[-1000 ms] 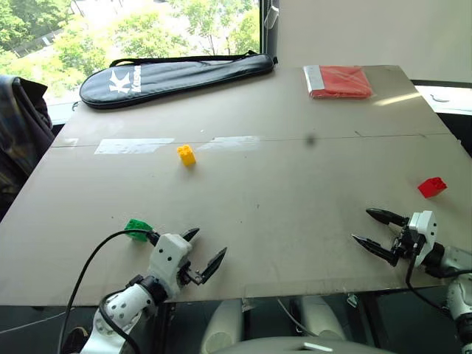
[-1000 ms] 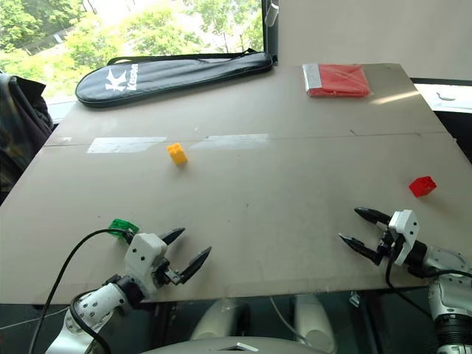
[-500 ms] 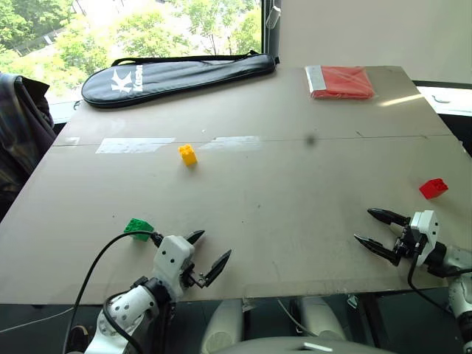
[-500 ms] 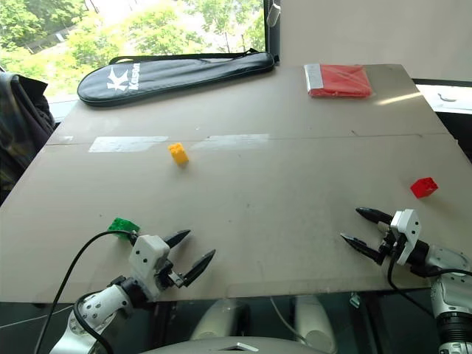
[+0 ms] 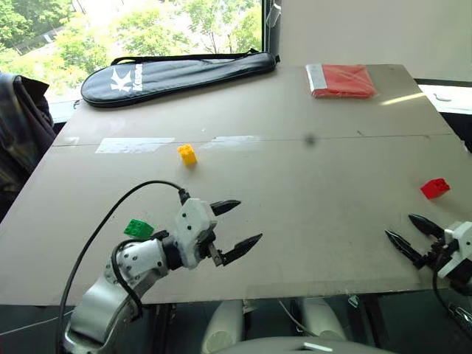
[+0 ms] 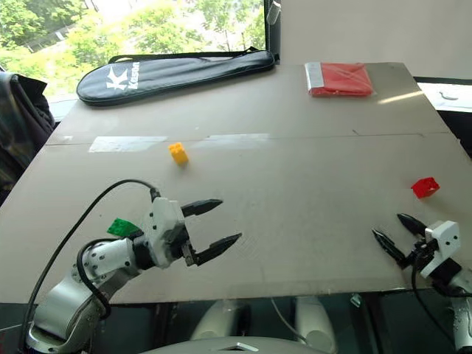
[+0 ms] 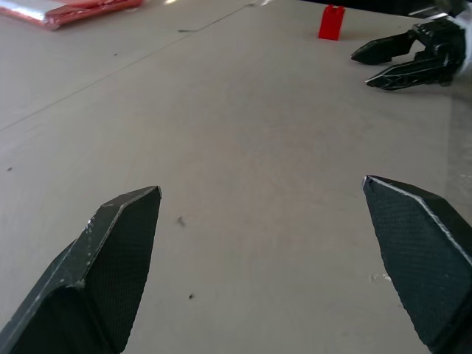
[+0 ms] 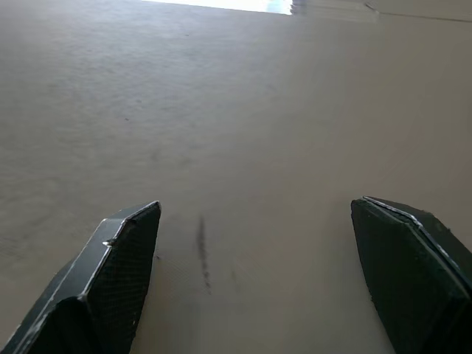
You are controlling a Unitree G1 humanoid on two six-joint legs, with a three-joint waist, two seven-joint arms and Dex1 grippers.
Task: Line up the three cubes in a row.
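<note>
Three studded cubes lie apart on the brown table (image 5: 295, 184): the yellow cube (image 5: 186, 153) left of centre, the green cube (image 5: 138, 228) near the front left edge, the red cube (image 5: 434, 188) at the right. My left gripper (image 5: 232, 227) hovers open over the table, to the right of the green cube, holding nothing. My right gripper (image 5: 410, 237) stands open at the front right edge, nearer than the red cube. In the left wrist view the red cube (image 7: 332, 21) stands far off beside the right gripper (image 7: 377, 65).
A black racket bag (image 5: 177, 75) lies along the far left edge. A flat red packet (image 5: 341, 80) rests at the far right corner. A dark garment (image 5: 18, 125) hangs off the table's left side. A black cable (image 5: 96, 243) loops from my left arm.
My left gripper has risen and swung right, away from the green cube and further over the table. My right gripper has shifted right toward the table's corner. The cubes have not moved.
</note>
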